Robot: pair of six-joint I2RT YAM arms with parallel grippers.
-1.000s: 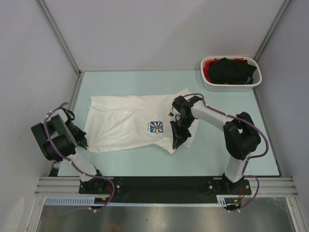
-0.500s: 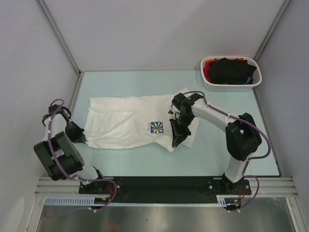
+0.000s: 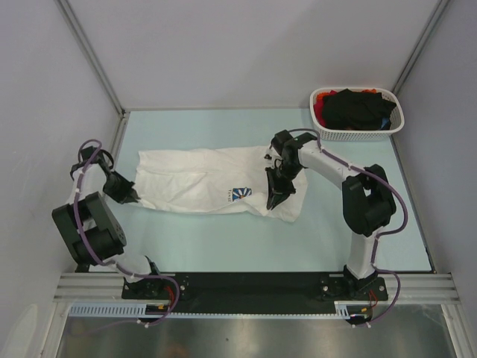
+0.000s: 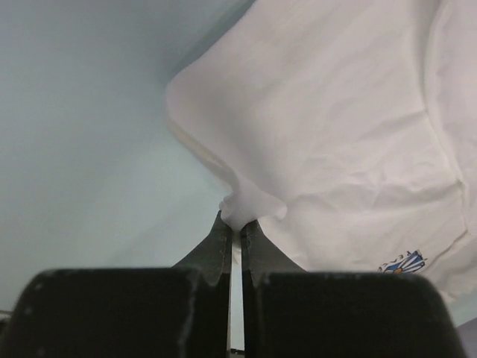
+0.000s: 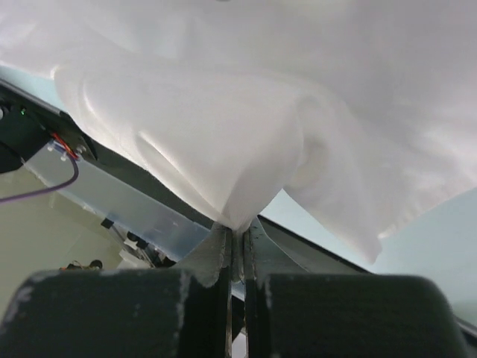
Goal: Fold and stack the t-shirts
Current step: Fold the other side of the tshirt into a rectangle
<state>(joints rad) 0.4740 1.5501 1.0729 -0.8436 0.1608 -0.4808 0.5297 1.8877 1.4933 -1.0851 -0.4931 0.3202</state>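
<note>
Shirt: a white t-shirt point(image 3: 201, 183) lies across the middle of the table point(image 3: 223, 246), stretched between both arms.
Left side: the left tool point(image 3: 128, 195) is closed to a sliver, pinching a bunched bit of the shirt's left edge.
Right side: the right tool point(image 3: 274, 200) is likewise clamped on a raised fold, with cloth draped over it.
Change: over the last second both tools carried the near edge away from the arm bases. The shirt now looks narrower, and its daisy print point(image 3: 240, 194) is half tucked under.
Meaning: probably a lengthwise fold under way, not yet laid flat.
Waiting: black and red shirts point(image 3: 356, 108) sit in the basket point(image 3: 322, 128) at the far right corner.
</note>
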